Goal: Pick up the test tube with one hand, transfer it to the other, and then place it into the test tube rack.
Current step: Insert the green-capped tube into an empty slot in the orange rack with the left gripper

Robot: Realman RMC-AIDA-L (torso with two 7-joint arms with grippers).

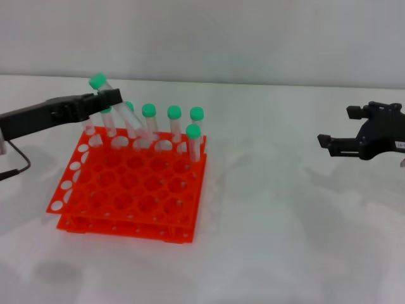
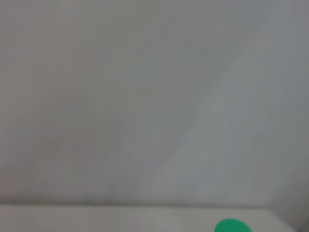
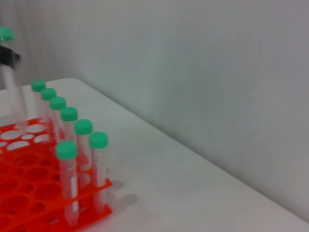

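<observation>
A clear test tube (image 1: 131,121) with a green cap is tilted, cap up and to the left, over the back row of the orange-red test tube rack (image 1: 126,196). Its lower end reaches down to the rack's back holes. My left gripper (image 1: 109,99) is shut on its upper part, just below the cap. The left wrist view shows only that green cap (image 2: 233,226) against the table, below the wall. Far right of the rack, my right gripper (image 1: 338,126) hangs open and empty above the table. In the right wrist view the held test tube (image 3: 6,35) is at the rack's (image 3: 29,193) far end.
Several other green-capped tubes (image 1: 174,123) stand upright in the rack's back row, and one (image 1: 193,142) stands a row nearer at the right edge. The white table (image 1: 278,221) lies between the rack and the right gripper. A grey wall rises behind.
</observation>
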